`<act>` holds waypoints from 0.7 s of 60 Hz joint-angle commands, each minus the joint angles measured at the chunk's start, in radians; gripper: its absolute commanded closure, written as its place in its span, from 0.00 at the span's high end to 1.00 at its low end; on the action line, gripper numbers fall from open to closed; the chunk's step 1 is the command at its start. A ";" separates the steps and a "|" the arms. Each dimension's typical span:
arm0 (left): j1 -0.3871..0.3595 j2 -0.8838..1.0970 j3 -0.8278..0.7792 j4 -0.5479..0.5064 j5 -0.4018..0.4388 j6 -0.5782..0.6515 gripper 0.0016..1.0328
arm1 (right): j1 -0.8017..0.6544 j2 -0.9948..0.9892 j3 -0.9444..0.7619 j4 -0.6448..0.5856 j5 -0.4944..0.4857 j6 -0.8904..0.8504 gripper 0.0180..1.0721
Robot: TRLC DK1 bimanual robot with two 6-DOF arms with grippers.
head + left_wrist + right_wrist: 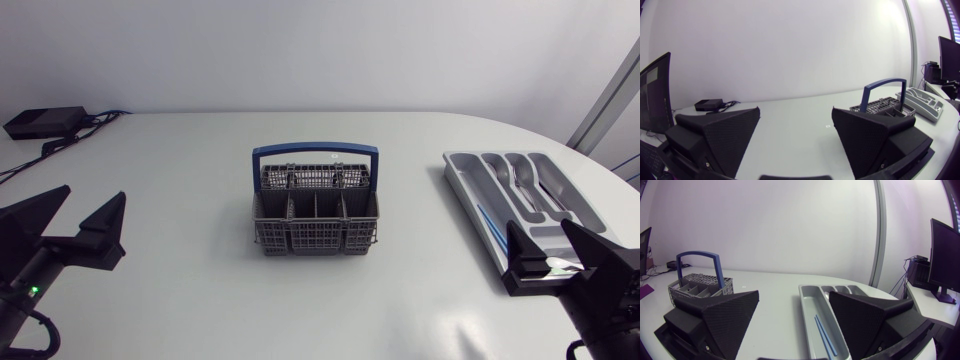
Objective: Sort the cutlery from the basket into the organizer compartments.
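Observation:
The grey cutlery basket [316,222] with a blue handle [316,151] stands upright at the table's middle; no cutlery shows sticking out of it. At the right lies the grey organizer [470,190], with silver cutlery [522,182] in its middle compartments and two blue chopsticks [488,224] in the long one. My left gripper [92,195] rests open at the near left, well away from the basket [879,104]. Over the organizer's near end my right gripper [540,228] stands open with nothing in it, and the organizer [810,311] shows between its fingers.
A black box [44,122] with cables sits at the far left corner of the table, seen also as the black box [708,104] ahead of my left gripper [796,110]. From my right gripper [794,295], the basket [696,287] stands off beside one finger.

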 commanded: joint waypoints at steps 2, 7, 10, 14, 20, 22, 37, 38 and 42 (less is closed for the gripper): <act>-0.017 -0.055 -0.047 -0.019 -0.022 -0.040 0.96 | 0.007 -0.005 -0.020 0.018 -0.003 0.029 0.96; -0.028 -0.101 -0.070 -0.041 -0.040 -0.054 0.96 | 0.007 -0.005 -0.020 0.018 -0.003 0.029 0.96; -0.035 -0.128 -0.084 -0.053 -0.050 -0.061 0.96 | 0.007 -0.005 -0.020 0.018 -0.003 0.029 0.96; -0.043 -0.163 -0.101 -0.069 -0.063 -0.071 0.96 | 0.007 -0.005 -0.020 0.018 -0.003 0.029 0.96; -0.055 -0.213 -0.126 -0.091 -0.083 -0.085 0.96 | 0.007 -0.005 -0.020 0.018 -0.003 0.029 0.96; -0.059 -0.231 -0.135 -0.099 -0.089 -0.090 0.96 | 0.007 -0.005 -0.020 0.018 -0.003 0.029 0.96; -0.074 -0.292 -0.166 -0.127 -0.113 -0.107 0.96 | 0.007 -0.005 -0.020 0.018 -0.003 0.029 0.96; -0.074 -0.292 -0.166 -0.127 -0.113 -0.107 0.96 | 0.007 -0.005 -0.020 0.018 -0.003 0.029 0.96; -0.074 -0.292 -0.166 -0.127 -0.113 -0.107 0.96 | 0.007 -0.005 -0.020 0.018 -0.003 0.029 0.96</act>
